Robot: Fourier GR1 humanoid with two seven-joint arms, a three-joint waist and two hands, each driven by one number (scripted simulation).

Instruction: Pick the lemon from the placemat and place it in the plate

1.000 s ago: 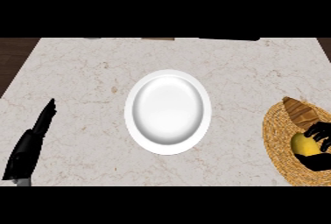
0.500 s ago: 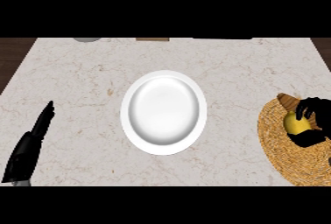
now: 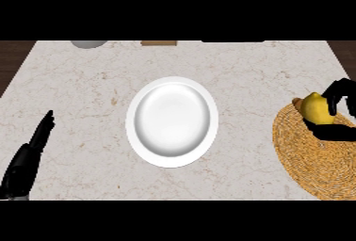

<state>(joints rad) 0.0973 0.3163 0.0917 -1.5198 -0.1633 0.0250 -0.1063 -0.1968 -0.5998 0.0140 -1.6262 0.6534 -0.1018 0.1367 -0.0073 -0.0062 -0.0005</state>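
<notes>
Yellow and likely light, stiff and smooth-skinned, the lemon (image 3: 314, 108) sits over the woven placemat's (image 3: 316, 162) far edge, right of the white plate (image 3: 172, 121), with the right hand (image 3: 338, 110) curled around its middle; the left hand (image 3: 31, 153) rests open.

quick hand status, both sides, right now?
Left hand: open, fingers straight, holding nothing, at the counter's left edge.
Right hand: shut on the lemon, above the placemat.

right hand (image 3: 341, 110) hides lemon (image 3: 313, 107) side (placemat (image 3: 316, 155) cut by right edge).
</notes>
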